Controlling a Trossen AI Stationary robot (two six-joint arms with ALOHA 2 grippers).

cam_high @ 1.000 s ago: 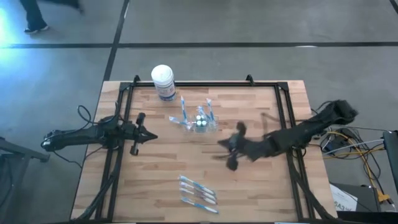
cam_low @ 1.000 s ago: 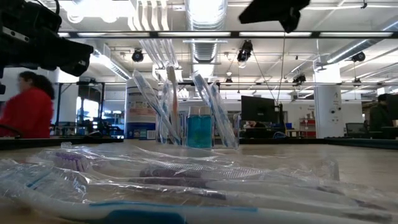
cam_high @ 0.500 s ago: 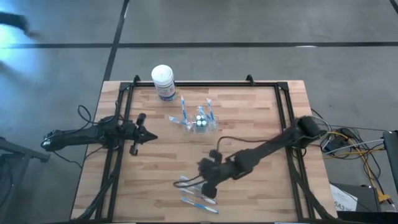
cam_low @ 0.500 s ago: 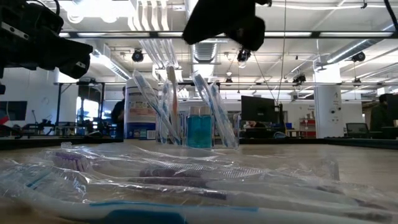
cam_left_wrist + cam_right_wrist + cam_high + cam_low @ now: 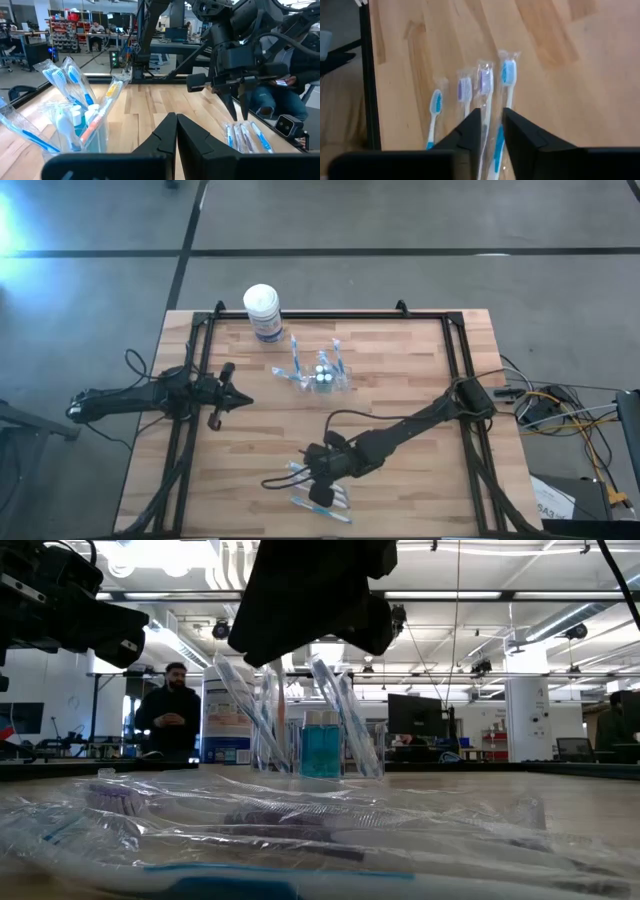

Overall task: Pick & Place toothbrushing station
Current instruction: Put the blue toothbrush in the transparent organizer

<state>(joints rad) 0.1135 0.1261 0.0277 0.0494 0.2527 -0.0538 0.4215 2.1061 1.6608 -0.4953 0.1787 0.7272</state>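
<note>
Right pincer (image 5: 322, 492): poised over the row of wrapped toothbrushes (image 5: 318, 485) at the desk's (image 5: 400, 390) near edge. Its own wrist view shows the two fingers (image 5: 470, 131) slightly parted, nothing between them, with four wrapped brushes (image 5: 485, 100) lying side by side beyond the tips. The left wrist view shows the same pincer (image 5: 239, 102) from the side, tips just above the brushes (image 5: 245, 137).

Left pincer (image 5: 240, 401): at the desk's left side, well apart from the brushes; fingers (image 5: 170, 137) pressed together, empty.

Clear cup (image 5: 322, 377): mid-desk, holding upright wrapped brushes; the left wrist view adds an orange-handled one (image 5: 102, 107).

White-lidded tub (image 5: 262, 311): far edge, near the cup.

Low view only: a person (image 5: 170, 720) standing in the room behind.
</note>
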